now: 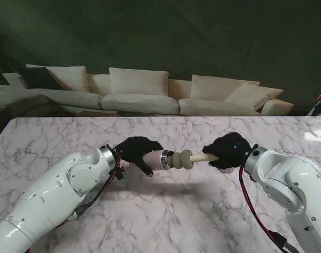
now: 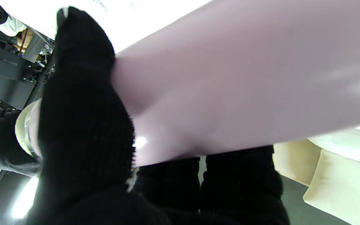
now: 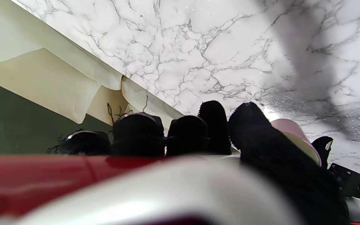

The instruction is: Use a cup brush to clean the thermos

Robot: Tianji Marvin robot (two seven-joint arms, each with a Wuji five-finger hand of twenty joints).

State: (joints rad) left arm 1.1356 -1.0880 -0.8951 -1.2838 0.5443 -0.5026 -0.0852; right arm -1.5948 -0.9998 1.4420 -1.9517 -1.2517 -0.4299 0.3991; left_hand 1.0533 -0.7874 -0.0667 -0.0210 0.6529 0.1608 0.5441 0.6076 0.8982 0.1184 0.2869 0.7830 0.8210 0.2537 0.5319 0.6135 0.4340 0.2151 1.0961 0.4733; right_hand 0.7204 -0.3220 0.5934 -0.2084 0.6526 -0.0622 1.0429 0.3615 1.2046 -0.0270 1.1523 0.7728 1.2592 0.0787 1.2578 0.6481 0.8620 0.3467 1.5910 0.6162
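Gripping the pink thermos point(image 1: 154, 159) sideways above the marble table point(image 1: 165, 211), the left hand point(image 1: 136, 150) has its black-gloved fingers point(image 2: 83, 125) wrapped round the body, mouth turned toward the right hand point(image 1: 229, 152). That hand is closed on the cup brush point(image 1: 189, 158) handle, its ribbed sponge head just at the thermos's steel rim.

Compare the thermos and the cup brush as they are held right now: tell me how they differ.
The thermos is pale pink with a metal rim; the cup brush is cream, with a ribbed foam head. The thermos is a thick body, the cup brush a thin handle behind its head. The left hand grips the thermos; the right hand grips the cup brush. Both lie roughly level above the table, brush head at the thermos mouth.
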